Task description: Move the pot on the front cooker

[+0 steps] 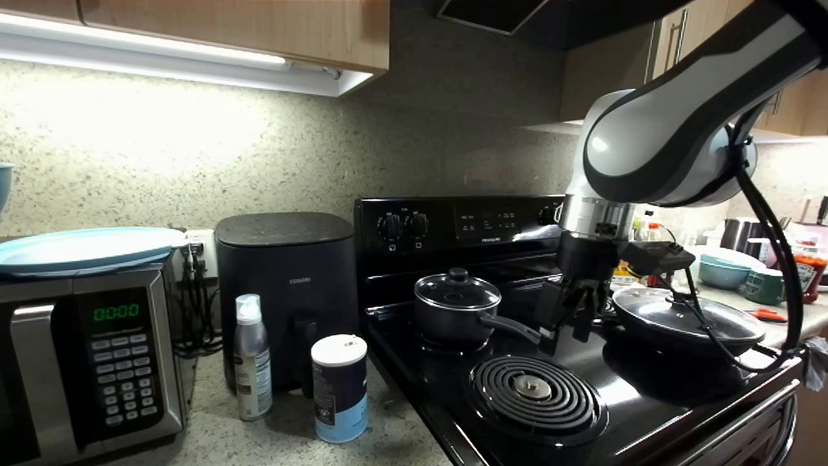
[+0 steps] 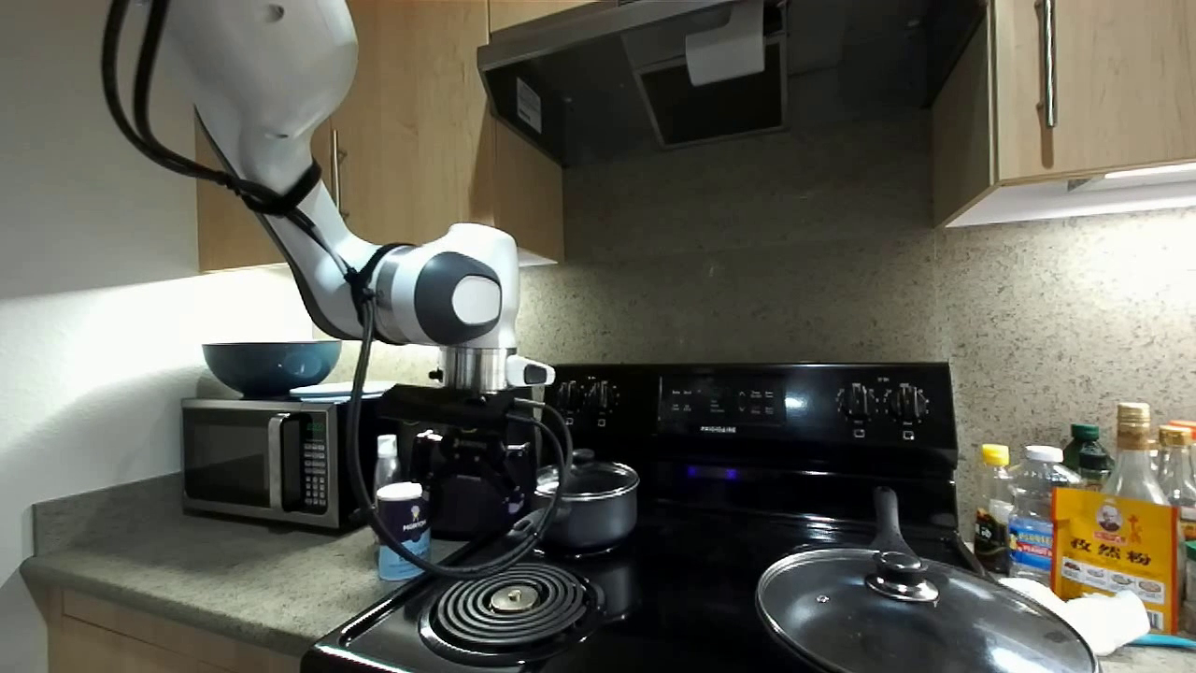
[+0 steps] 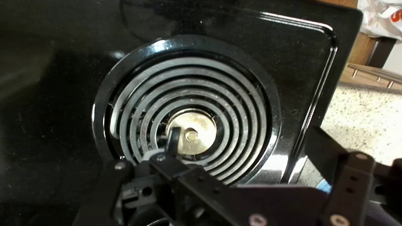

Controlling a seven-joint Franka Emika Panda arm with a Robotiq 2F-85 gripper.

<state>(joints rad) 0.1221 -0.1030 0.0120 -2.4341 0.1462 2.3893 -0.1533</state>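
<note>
Black two-fingered gripper [image 1: 565, 336], fingers [image 1: 549, 339] apart, small round black saucepan [image 1: 453, 321] with domed glass lid [image 1: 446, 292] beside it, long dark handle [image 1: 511, 325] pointing its way, black spiral-coil heating ring [image 1: 560, 396] below the gripper

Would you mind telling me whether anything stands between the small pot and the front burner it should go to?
Nothing visible stands between the small pot and the front burner, which is bare. The open end effector hangs near the pot's handle, and the wide pan sits off to one side.
</note>
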